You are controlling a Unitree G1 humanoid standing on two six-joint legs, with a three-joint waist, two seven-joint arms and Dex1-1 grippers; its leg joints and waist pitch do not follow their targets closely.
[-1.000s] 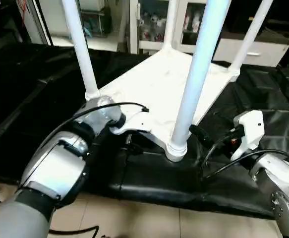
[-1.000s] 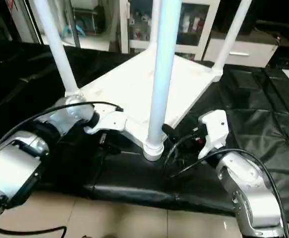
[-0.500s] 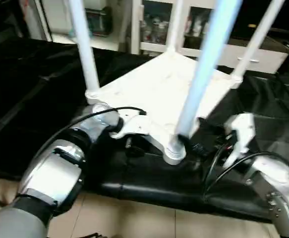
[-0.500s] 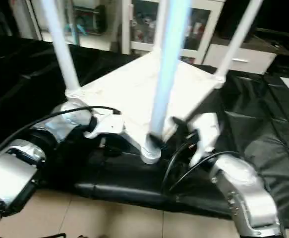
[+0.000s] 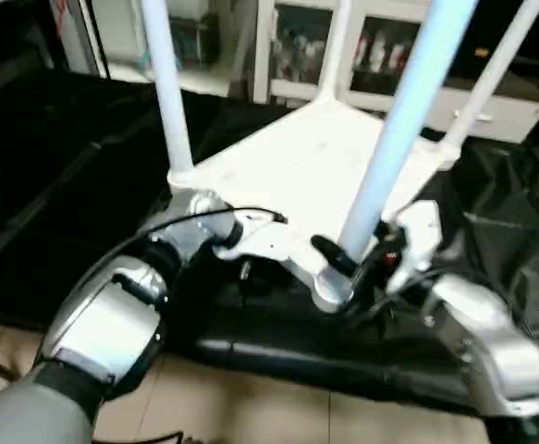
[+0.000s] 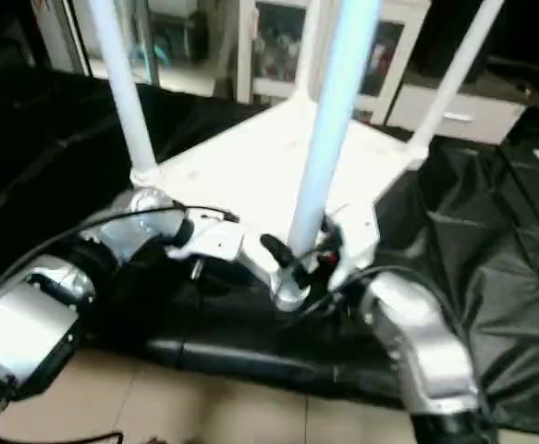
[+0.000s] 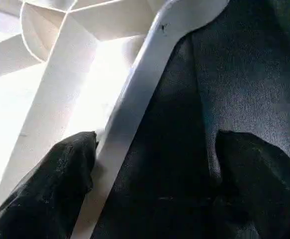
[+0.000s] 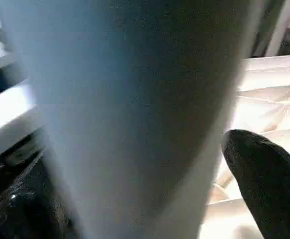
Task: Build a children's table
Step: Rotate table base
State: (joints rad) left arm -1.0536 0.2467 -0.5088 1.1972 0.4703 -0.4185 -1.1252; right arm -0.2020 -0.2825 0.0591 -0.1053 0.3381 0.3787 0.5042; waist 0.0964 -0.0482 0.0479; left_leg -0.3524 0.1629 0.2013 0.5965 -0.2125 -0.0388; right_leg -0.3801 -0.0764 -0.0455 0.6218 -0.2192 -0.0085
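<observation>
The upside-down children's table [image 5: 311,166] lies on the black-covered counter [image 5: 56,176], all four legs standing in their corner sockets, the nearest leg [image 5: 394,139] rising toward 12 o'clock. The right pincer [image 5: 348,254] has its fingers spread apart on either side of that leg near its base, not clamped, while the left pincer [image 7: 149,194], also apart, straddles the tabletop's rim at about 9 o'clock from the near socket. The hollow plastic looks light, stiff and smooth, probably slippery, so low on the leg near the socket seems the best hold.

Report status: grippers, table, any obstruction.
Left gripper open, straddling tabletop rim. Right gripper open around near leg. Four legs up. No obstruction seen.
</observation>
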